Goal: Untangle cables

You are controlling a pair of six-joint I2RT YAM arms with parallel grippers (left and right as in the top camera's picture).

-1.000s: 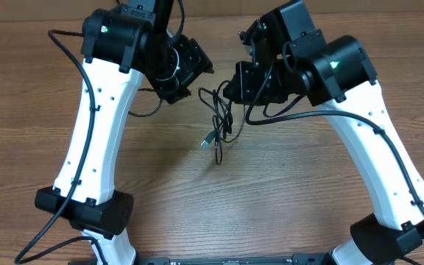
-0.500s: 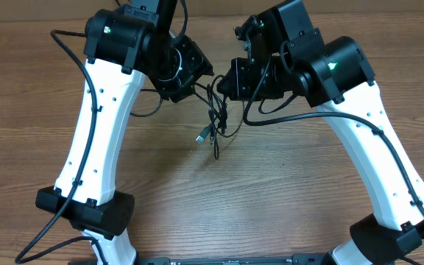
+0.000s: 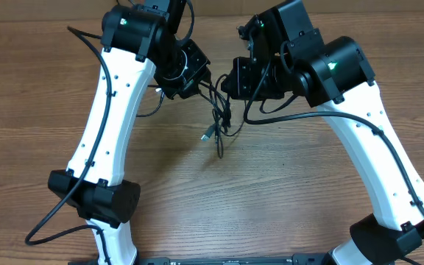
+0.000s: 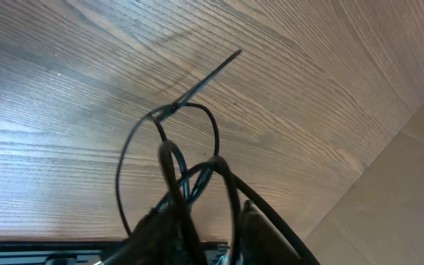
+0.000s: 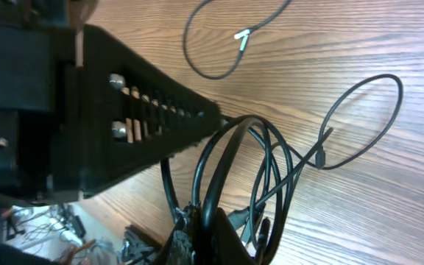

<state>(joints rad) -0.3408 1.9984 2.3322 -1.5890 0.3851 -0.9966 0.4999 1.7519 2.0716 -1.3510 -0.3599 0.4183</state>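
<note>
1. The thin black cables [image 3: 220, 118] hang in a tangled bunch between both claws, over the brown wooden table [image 3: 285, 191].
2. The right gripper [image 3: 229, 87] is pinched together on their upper strands.
3. Strands run between the fingers of the left gripper [image 3: 199, 81]; whether it is clamped cannot be told.

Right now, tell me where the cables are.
Overhead view: the cables sit top centre, strung between the left pincer and right pincer, loose ends trailing below them.

The table [image 3: 285, 191] was matt, grained wood; the cables [image 4: 171, 169] had smooth black sheathing; the arm shells [image 3: 377, 147] were glossy plastic.
</note>
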